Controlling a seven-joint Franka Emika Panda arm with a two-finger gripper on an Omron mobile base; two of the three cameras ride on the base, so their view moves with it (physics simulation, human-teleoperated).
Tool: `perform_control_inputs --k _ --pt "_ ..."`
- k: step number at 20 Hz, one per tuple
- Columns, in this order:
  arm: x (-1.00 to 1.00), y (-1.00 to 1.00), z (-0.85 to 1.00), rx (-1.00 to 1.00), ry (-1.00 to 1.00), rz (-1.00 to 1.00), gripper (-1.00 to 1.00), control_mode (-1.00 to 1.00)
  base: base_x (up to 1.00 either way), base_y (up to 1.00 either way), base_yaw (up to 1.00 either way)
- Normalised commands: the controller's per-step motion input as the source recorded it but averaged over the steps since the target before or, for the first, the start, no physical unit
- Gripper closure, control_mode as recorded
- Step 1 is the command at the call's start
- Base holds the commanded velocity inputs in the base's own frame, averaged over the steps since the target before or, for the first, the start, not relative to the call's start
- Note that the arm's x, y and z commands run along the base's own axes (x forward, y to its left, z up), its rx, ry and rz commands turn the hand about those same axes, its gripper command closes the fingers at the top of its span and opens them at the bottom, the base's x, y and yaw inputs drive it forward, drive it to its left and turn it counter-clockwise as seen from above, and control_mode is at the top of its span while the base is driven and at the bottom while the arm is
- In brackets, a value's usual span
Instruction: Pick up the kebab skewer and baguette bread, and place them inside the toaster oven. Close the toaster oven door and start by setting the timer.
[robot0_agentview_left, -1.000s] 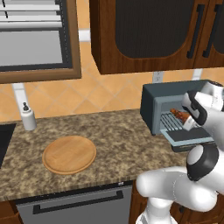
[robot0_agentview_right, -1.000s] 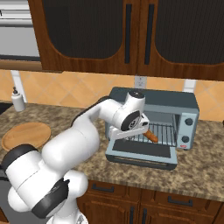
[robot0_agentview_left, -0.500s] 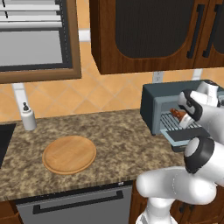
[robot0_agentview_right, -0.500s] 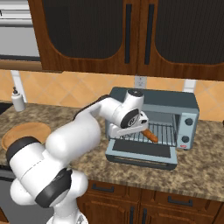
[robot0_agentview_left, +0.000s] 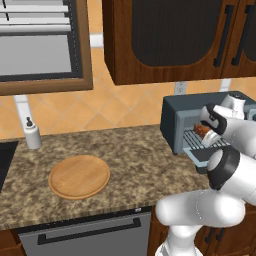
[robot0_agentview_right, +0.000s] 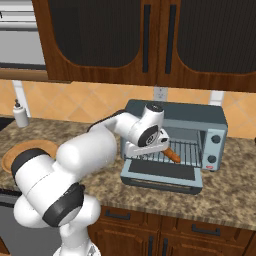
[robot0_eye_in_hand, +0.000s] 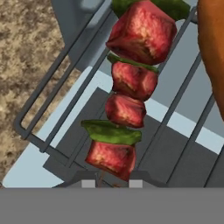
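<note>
My gripper (robot0_eye_in_hand: 111, 181) is open around the near end of the kebab skewer (robot0_eye_in_hand: 131, 87), whose red meat chunks and green pieces hang over the wire rack (robot0_eye_in_hand: 57, 74). The orange-brown baguette bread (robot0_eye_in_hand: 213, 52) lies on that rack, just to the skewer's right. From the right base, my hand (robot0_agentview_right: 161, 145) sits at the mouth of the blue-grey toaster oven (robot0_agentview_right: 200, 120), with the baguette (robot0_agentview_right: 172, 155) poking out beside it. The toaster oven door (robot0_agentview_right: 159, 175) is folded down flat. The left base view shows the skewer (robot0_agentview_left: 202, 131) inside the oven opening.
A round wooden board (robot0_agentview_left: 79, 176) lies on the granite counter to the left. A white dispenser bottle (robot0_agentview_left: 32, 135) stands by the wall. The oven's knobs (robot0_agentview_right: 216, 139) sit on its right front. Dark wood cabinets (robot0_agentview_right: 150, 40) hang low above.
The hand has stayed nearly still at the oven mouth, with the skewer between its open fingers. The arm's elbow has shifted a little.
</note>
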Motion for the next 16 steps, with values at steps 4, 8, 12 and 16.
perform_control_inputs --k 4,8,12,16 --pt "0.02 0.02 -0.23 0.0 0.0 -0.03 1.0 -1.0 0.0 0.0 0.0" --pt "0.03 0.0 -0.11 0.0 0.0 -0.02 1.0 -1.0 0.0 0.0 0.0" --pt "0.0 0.02 -0.16 0.0 0.0 -0.02 1.0 -1.0 0.0 0.0 0.0" --pt "0.0 0.01 -0.12 0.0 -0.01 -0.02 -1.0 -1.0 0.0 0.0 0.0"
